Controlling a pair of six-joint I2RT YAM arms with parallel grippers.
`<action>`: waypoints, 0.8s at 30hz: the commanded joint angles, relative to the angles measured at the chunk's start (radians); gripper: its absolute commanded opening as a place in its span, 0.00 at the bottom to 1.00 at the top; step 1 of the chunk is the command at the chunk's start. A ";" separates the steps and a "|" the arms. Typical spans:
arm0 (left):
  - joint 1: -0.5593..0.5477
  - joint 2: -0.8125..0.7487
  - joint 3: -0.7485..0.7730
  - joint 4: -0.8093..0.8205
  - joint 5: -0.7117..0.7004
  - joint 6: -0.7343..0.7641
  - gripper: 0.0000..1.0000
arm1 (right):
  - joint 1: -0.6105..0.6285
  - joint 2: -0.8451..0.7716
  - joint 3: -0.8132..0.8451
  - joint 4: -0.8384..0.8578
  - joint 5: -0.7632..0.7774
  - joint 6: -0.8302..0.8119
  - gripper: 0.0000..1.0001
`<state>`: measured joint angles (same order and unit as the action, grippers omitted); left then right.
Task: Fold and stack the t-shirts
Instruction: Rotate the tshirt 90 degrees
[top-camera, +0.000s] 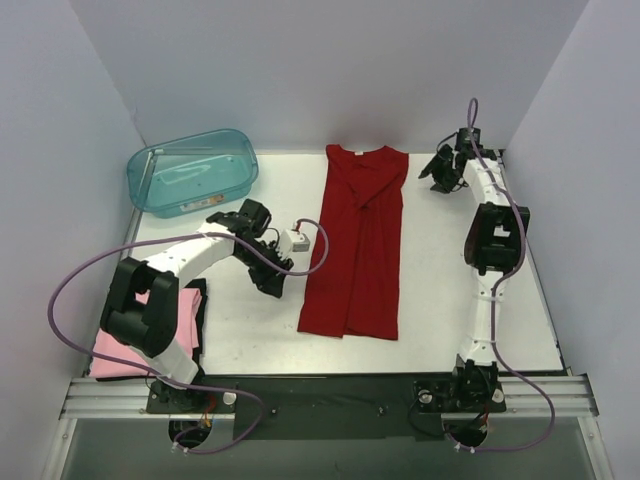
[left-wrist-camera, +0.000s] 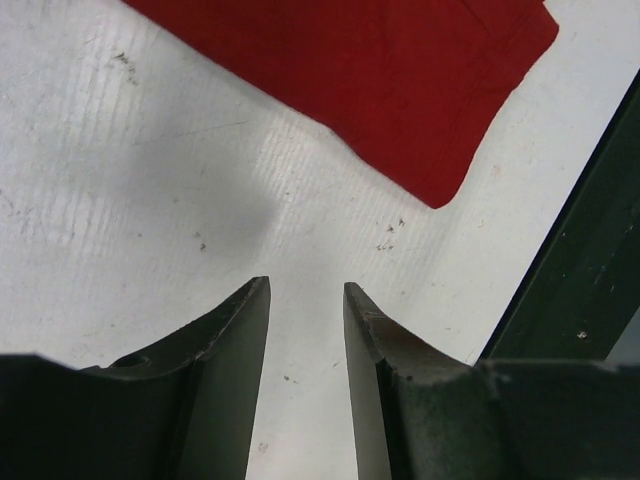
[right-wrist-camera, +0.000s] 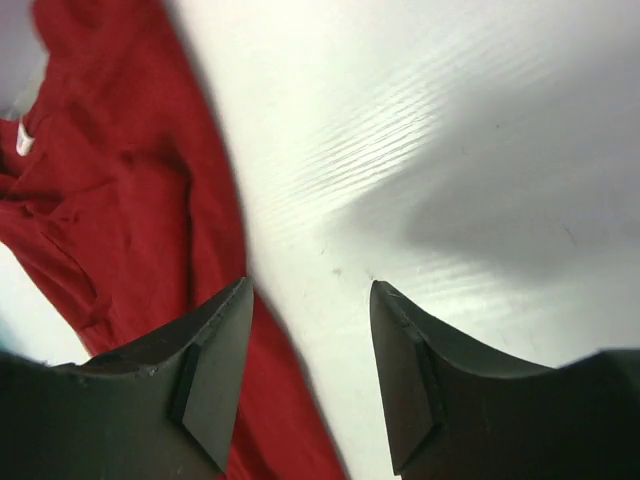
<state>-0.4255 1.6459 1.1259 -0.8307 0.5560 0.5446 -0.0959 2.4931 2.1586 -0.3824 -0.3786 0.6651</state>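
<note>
High overhead, close wrists — shared red shirt

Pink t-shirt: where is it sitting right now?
In the top view the pink t-shirt lies at the near-left corner of the table, partly hidden under the left arm, with the teal tub at the far end of the same side.

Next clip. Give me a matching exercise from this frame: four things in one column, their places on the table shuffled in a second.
1. dark red t-shirt
2. pink t-shirt
3. teal tub
4. right hand

A. far left corner
B. near left corner
C. centre, lying lengthwise
D. far right side, open

Pairs: 1-C, 2-B, 3-A, 4-D
</note>
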 joint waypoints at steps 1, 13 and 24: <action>-0.064 -0.006 0.024 -0.021 0.042 0.138 0.45 | 0.159 -0.235 -0.020 0.008 0.266 -0.289 0.46; -0.134 0.046 0.023 -0.182 0.291 0.903 0.87 | 0.403 0.006 0.167 0.002 0.292 -0.467 0.47; -0.260 0.064 -0.026 -0.001 0.170 0.778 0.89 | 0.443 0.027 0.176 0.002 0.446 -0.657 0.38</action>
<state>-0.6838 1.7039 1.0992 -0.8719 0.7326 1.3087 0.3439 2.5782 2.3054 -0.3973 0.0116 0.0799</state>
